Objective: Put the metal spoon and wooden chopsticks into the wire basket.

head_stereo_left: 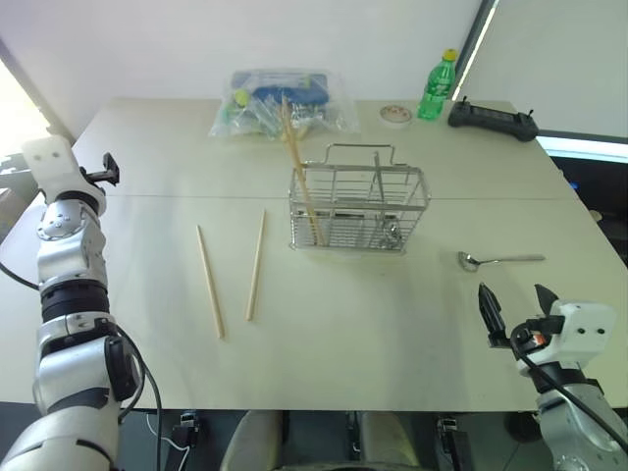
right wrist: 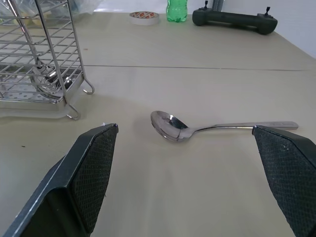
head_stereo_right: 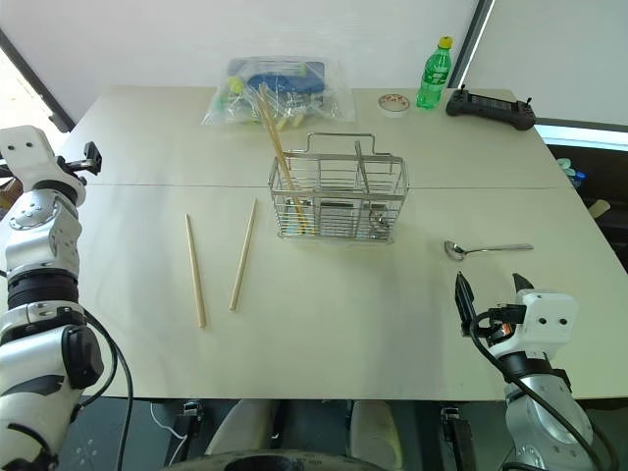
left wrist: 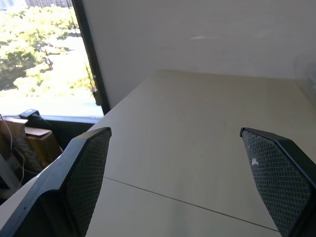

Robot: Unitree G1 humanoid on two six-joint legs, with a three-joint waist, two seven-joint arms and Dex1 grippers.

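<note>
Spoon (right wrist: 174, 127) lay flat right of the basket (head_stereo_left: 359, 208), just ahead of your right gripper (head_stereo_left: 516, 307), both grippers spread wide and empty; it looked light, stiff and slippery, so you'd best pinch the thin handle mid-length

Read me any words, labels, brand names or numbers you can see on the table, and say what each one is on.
No text can be read.
Green bottle: label too small to read.
Tape roll: print on it too blurred.
Plastic bag: contents show colours, no legible words.
Black controller: no markings legible.
</note>
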